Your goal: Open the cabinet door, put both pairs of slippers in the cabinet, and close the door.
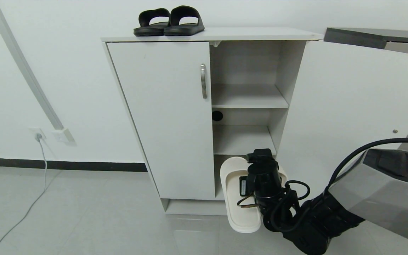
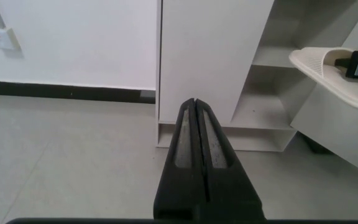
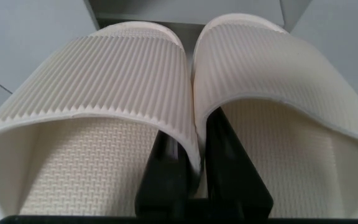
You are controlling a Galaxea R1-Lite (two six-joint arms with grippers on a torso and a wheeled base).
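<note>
Head view: the right gripper (image 1: 260, 157) held the cream slippers (image 1: 233, 177) at the low opening of the cabinet (image 1: 161, 117). Its right door (image 1: 349, 106) stood open, black slippers (image 1: 168, 23) lay on top, and a small label (image 1: 243, 186) by the gripper was unreadable.
Left wrist view: the left gripper (image 2: 194, 112) was pressed together and empty above the floor (image 2: 61, 162).
Right wrist view: the fingers (image 3: 166, 180) pinched both slippers' inner edges.

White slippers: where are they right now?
Head view, lower centre-right: the white slippers are clamped together in the right gripper, in front of the open bottom compartment of the cabinet, beside the closed left door.
</note>
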